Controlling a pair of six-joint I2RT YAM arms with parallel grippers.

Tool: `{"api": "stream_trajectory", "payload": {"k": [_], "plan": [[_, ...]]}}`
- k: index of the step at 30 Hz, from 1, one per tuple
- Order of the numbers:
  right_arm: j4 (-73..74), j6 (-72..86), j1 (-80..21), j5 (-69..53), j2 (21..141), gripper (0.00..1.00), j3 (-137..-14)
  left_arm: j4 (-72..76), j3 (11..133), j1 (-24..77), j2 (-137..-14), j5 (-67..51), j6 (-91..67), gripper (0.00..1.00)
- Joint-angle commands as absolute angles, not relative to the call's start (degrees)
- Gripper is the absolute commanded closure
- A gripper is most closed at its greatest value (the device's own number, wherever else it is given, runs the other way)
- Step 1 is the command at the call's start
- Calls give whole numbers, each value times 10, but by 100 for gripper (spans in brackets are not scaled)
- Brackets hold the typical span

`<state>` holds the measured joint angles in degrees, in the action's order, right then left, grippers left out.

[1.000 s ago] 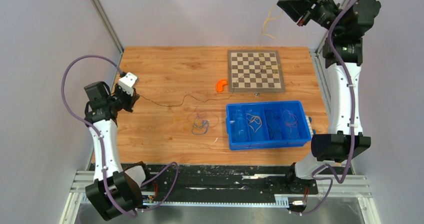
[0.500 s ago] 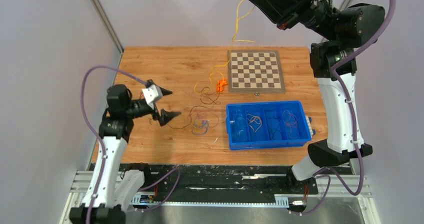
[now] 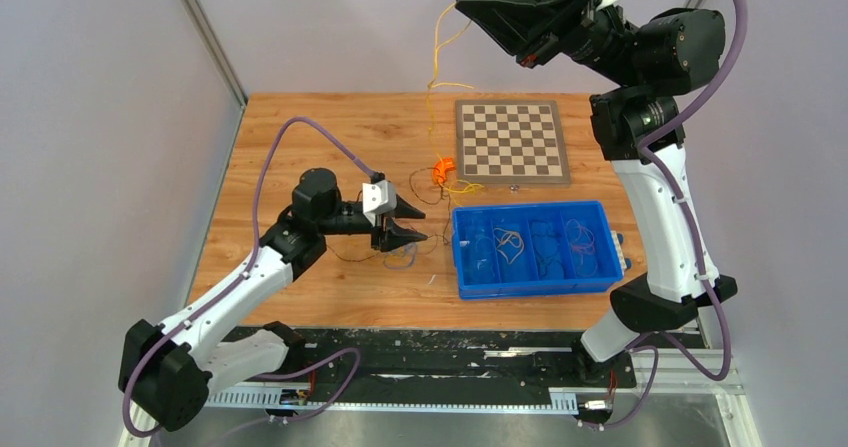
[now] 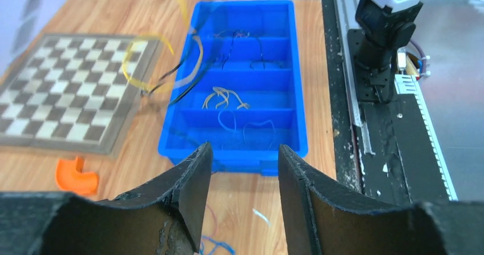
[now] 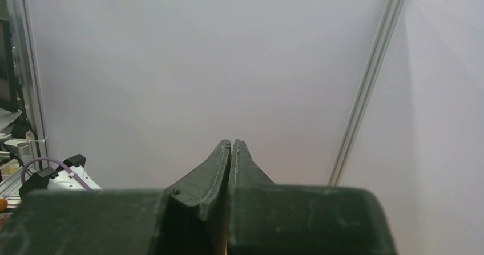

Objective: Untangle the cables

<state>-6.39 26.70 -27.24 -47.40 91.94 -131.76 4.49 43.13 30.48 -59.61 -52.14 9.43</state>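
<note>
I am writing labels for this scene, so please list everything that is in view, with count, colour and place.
table: one, wood-brown, under everything
chessboard: one, brown-cream, far right
curved piece: one, orange, left of chessboard
tray: one, blue, four compartments, nearer than chessboard
cables in tray: several, mixed colours
yellow cable: one, hanging from right gripper towards curved piece
black cable: one, beside curved piece
tangle: count unclear, blue-purple, under left gripper
left gripper: black, open, empty
right gripper: black, raised, shut on yellow cable

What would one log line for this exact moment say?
left pincer: open, by blue-purple cable tangle | right pincer: shut on thin yellow cable, raised high
</note>
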Motion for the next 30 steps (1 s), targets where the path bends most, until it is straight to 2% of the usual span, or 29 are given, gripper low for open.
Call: {"api": "stream_trajectory", "payload": {"k": [1,14,23,30], "plan": [[-65,257,-277,-454,907,100,-1334,128,445,325,-585,-504,91,45],[-66,262,-296,-450,913,100,-1324,233,435,334,-620,-378,58,27],[-66,264,-298,-445,911,100,-1304,287,445,382,-646,-410,76,37],[-70,278,-299,-443,915,100,-1305,311,468,403,-689,-422,87,32]]}}
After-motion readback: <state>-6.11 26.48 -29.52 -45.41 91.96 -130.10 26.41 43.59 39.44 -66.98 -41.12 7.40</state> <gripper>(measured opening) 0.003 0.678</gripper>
